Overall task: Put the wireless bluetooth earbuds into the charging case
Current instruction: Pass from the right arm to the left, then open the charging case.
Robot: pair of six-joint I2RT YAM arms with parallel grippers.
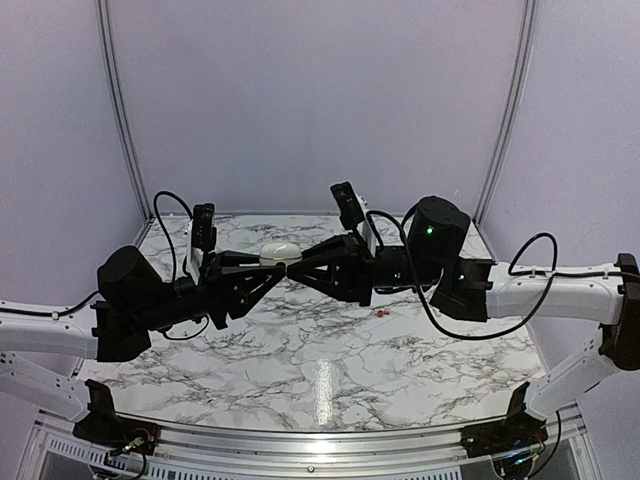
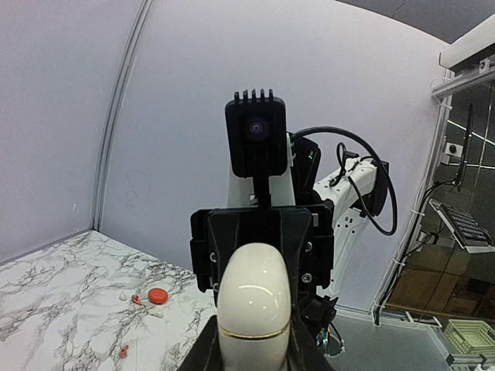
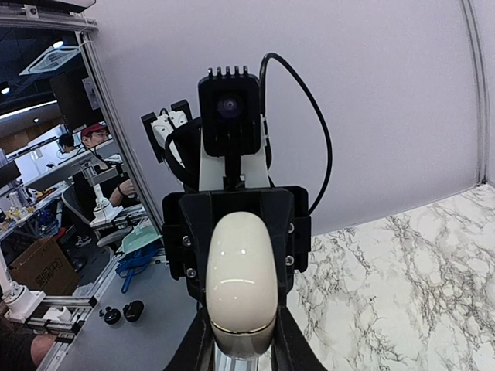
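Looks like the case-opening step. Held up over the middle of the bench [image 1: 300,400]: cream charging case [image 1: 281,251], seam closed. Pinched at one end by the left claw [image 1: 274,267], closed down tight; clamped at the other end by the right claw [image 1: 300,264], also nearly closed. Down on the bench, right of its middle and well apart from the case: a loose red earbud [image 2: 124,352]. Next, probably: part the lid without letting the smooth shell slip, then fetch a bud.

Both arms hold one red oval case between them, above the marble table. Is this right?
Not quite. The smooth oval plastic case is cream, not red; the left wrist view shows it. The left gripper and right gripper do hold it between them, above the white marble table.
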